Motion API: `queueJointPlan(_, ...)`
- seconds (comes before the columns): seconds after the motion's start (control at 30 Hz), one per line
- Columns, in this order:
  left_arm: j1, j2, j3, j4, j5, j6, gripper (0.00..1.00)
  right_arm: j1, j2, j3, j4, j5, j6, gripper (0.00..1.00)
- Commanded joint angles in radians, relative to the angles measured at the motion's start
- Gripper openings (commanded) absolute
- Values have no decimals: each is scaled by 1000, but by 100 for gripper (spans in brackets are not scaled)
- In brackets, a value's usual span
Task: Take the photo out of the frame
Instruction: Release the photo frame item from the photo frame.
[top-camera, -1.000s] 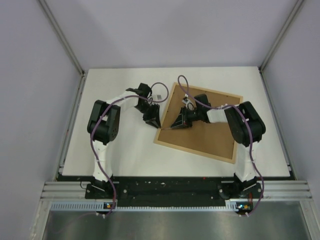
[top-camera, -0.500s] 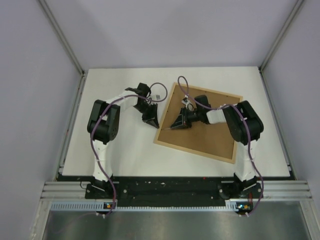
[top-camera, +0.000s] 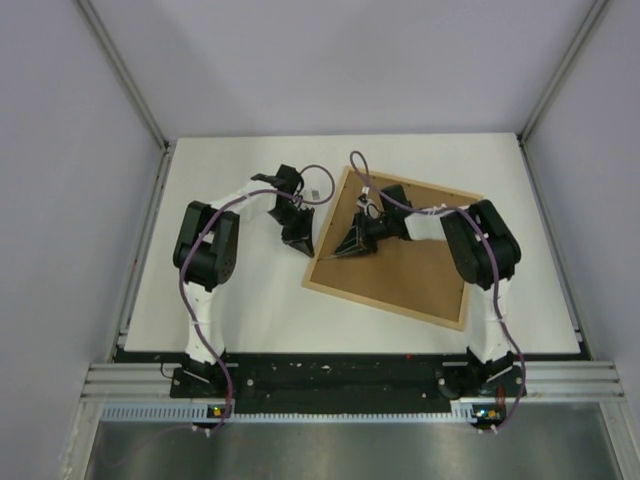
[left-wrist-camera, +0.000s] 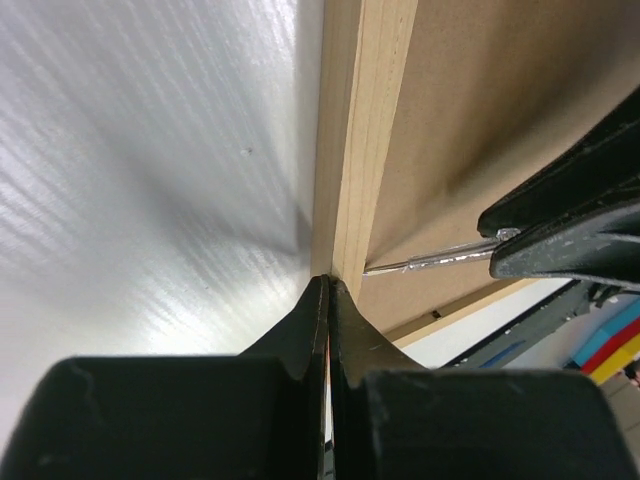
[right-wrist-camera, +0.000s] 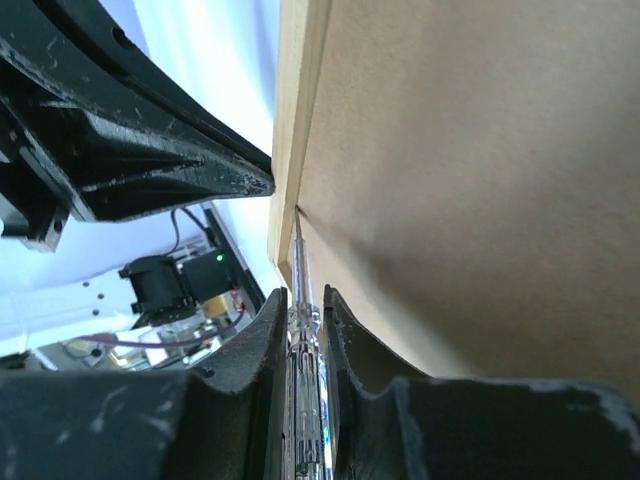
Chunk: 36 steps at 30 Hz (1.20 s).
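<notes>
White surface (top-camera: 230, 300): matte and faintly ribbed, it carries all we describe.
Frame (left-wrist-camera: 365, 120): pale wood with a thin, square-edged border, lying back-up, right of centre.
Backing board (top-camera: 410, 275): plain brown fibreboard, flat, seated in the frame, so we judge the task barely begun.
Photo: hidden under the board. We cannot see it, so freeing the board and drawing it out are left.
Left gripper (left-wrist-camera: 328, 285): black tapered jaws pressed together, tips against the frame's outer edge.
Right gripper (right-wrist-camera: 300, 295): narrow, clamped on the tool.
Tool (right-wrist-camera: 302, 360): slim, with a clear handle and its metal tip at the board-border seam.
</notes>
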Motion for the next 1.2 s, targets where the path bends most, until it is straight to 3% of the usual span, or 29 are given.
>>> queueJointPlan(0.0, -73, 10, -3, 67, -55, -11, 0, 109, -38, 174, -269, 329, -111, 0)
queueJointPlan(0.2, -90, -5, -4, 69, -69, -13, 0, 165, -29, 419, -501, 532, -156, 0)
queueJointPlan(0.43, -104, -9, 2, 66, -86, -22, 0, 204, -11, 602, -594, 563, -153, 0)
queueJointPlan(0.6, -98, -27, 11, 55, -132, -13, 1, 156, -70, 547, -617, 546, -252, 0)
queueJointPlan(0.73, -89, -50, 34, 40, -158, 2, 13, 72, -121, 507, -662, 461, -411, 0)
queueJointPlan(0.87, -90, -62, 60, 24, -164, 13, 19, -23, -182, 443, -672, 343, -516, 0)
queueJointPlan(1.17, -121, -61, 103, -5, -242, 22, 30, -60, -222, 265, -641, 368, -639, 0)
